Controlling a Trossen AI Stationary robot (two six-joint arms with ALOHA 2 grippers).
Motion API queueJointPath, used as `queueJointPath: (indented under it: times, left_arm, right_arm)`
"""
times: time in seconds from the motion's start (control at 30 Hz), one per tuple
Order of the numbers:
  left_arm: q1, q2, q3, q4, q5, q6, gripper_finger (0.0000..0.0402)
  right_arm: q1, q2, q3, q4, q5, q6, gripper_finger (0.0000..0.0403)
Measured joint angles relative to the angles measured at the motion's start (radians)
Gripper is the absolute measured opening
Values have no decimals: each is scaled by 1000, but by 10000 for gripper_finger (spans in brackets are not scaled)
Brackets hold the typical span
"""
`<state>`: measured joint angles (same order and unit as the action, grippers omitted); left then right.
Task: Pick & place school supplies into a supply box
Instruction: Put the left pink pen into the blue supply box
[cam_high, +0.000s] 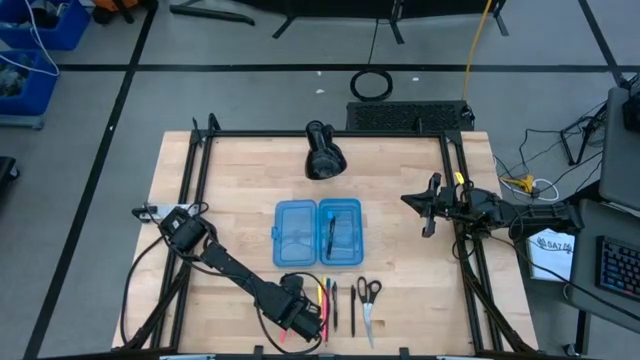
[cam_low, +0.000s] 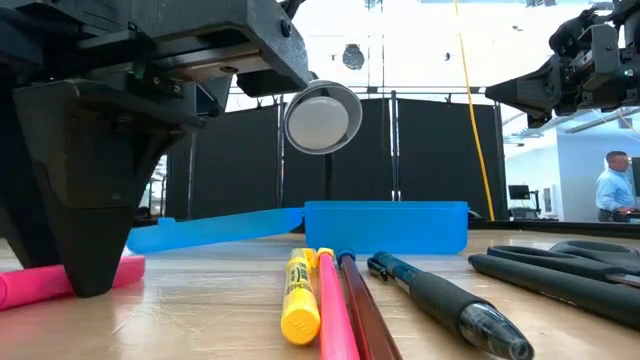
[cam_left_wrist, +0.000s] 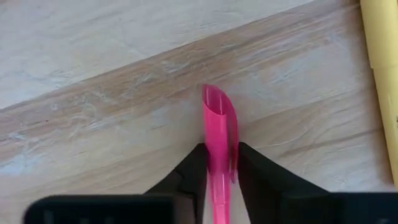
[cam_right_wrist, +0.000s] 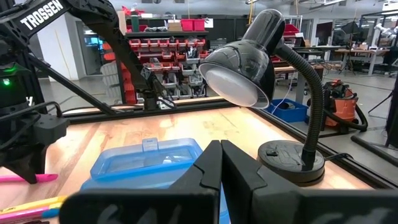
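— Pale wooden worktop (cam_high: 240, 190), black frame round it, a desk lamp (cam_high: 322, 155) at twelve o'clock. Where do the supplies stand?

— The supply box (cam_high: 318, 233) lies open at the centre, both blue halves flat, with a dark pen (cam_high: 331, 236) already in its right half. At six o'clock from it sits a row: a yellow marker (cam_low: 298, 297), a pink pencil (cam_low: 333, 310), a black pen (cam_low: 450, 305) and the scissors (cam_high: 368, 302).

— And the left gripper (cam_left_wrist: 220, 169)?

— Down at the worktop at the row's nine-o'clock end, its fingers (cam_left_wrist: 191, 174) closed on a pink pen (cam_left_wrist: 220, 134). The wrist view shows both fingers pressed against the barrel, the pen's far end poking out ahead. From table height the pen looks to be resting on the wood, not lifted.

— How will it handle?

— Light, stiff, smooth plastic, I'd judge, so it may swivel between the fingers. They appear to hold it off-centre, so the free end could droop once raised.

— The right gripper (cam_right_wrist: 221, 163)?

— Waiting in the air at three o'clock of the box, fingers shut together on nothing.

— Any worry?

— Placing it: the box walls are low, and a long pen should go in lengthwise.
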<state>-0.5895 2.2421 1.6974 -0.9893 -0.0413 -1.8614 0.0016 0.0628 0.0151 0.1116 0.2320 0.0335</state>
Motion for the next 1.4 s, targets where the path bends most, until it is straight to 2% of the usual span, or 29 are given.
queueJointPath:
  times: [0.1, 0.27, 0.47, 0.63, 0.77, 0.97, 1.13, 1.4]
  left_arm:
    - [1, 0, 0, 1, -2, 0, 47]
    - [0, -1, 1, 2, -25, 25, 47]
    - [3, 0, 0, 1, -5, 32, 73]
    - [3, 3, 22, -13, -11, 59, 57]
    - [9, 11, 87, -50, -51, 99, 48]
    - [24, 7, 214, -174, -121, 148, 61]
    - [42, 6, 307, -244, -175, 206, 55]
    - [120, 5, 409, -265, -177, 359, 56]
  right_arm:
    - [0, 0, 0, 0, -1, 0, 0]
    - [0, 0, 0, 0, -1, 8, 0]
    - [0, 0, 0, 0, -2, 8, 0]
    - [0, 0, 0, 0, -2, 8, 0]
    - [0, 0, 0, 0, -2, 8, 0]
    - [0, 0, 0, 0, -2, 8, 0]
    - [0, 0, 0, 0, -2, 8, 0]
    - [0, 0, 0, 0, -2, 8, 0]
